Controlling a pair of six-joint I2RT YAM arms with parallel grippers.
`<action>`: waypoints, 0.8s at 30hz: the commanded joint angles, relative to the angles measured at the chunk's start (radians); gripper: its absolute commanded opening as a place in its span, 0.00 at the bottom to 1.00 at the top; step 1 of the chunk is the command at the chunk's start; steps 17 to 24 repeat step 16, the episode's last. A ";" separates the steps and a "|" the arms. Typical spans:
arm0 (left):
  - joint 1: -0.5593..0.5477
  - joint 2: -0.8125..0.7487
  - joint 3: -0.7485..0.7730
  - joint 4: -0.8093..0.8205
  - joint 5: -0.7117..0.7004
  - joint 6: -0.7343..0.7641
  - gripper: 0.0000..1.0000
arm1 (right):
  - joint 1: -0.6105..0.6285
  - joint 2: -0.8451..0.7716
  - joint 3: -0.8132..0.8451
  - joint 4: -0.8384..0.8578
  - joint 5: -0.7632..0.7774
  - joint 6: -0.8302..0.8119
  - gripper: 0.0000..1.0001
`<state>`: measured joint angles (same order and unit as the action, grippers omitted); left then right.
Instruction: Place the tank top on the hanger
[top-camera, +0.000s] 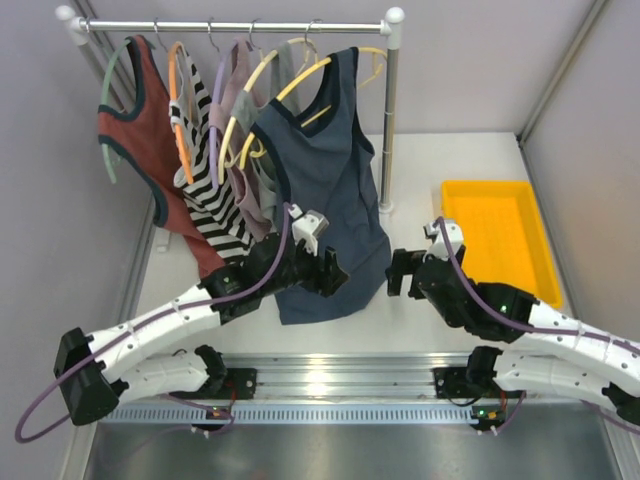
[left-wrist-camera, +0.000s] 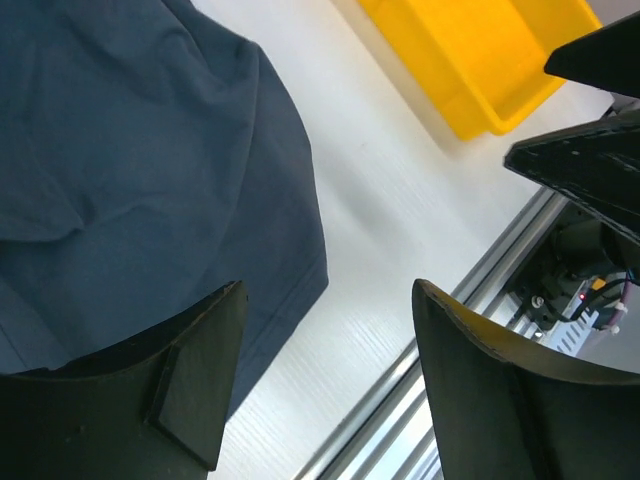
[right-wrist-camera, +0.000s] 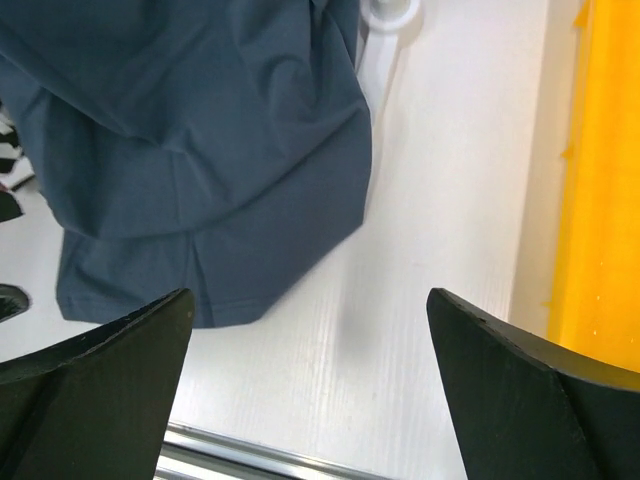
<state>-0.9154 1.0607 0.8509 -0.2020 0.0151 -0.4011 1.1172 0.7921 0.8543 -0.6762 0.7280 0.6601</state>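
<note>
The slate-blue tank top (top-camera: 325, 190) hangs on the bright yellow hanger (top-camera: 295, 88), which hooks on the rack rail; its hem reaches down to the white table. My left gripper (top-camera: 335, 272) is open and empty at the lower left of the top, close against the cloth. In the left wrist view the top (left-wrist-camera: 150, 170) fills the upper left, and the left gripper (left-wrist-camera: 330, 380) stands over bare table beside the hem. My right gripper (top-camera: 398, 272) is open and empty just right of the hem. The right wrist view shows the top (right-wrist-camera: 200, 150) ahead of the right gripper (right-wrist-camera: 310, 390).
The rack rail (top-camera: 240, 27) carries a rust-red tank top (top-camera: 140, 140), a striped top (top-camera: 205, 170) and other hangers. The rack post (top-camera: 388, 120) stands right of the blue top. A yellow tray (top-camera: 505, 235) lies at the right. An aluminium rail (top-camera: 340, 375) runs along the near edge.
</note>
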 joint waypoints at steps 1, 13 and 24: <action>-0.025 -0.071 -0.052 0.131 -0.056 -0.065 0.72 | 0.010 -0.014 -0.043 0.038 -0.012 0.075 1.00; -0.027 -0.117 -0.108 0.099 -0.064 -0.056 0.72 | 0.010 0.058 -0.032 0.047 -0.004 0.079 1.00; -0.027 -0.123 -0.102 0.085 -0.063 -0.044 0.72 | 0.012 0.038 -0.040 0.061 0.014 0.082 1.00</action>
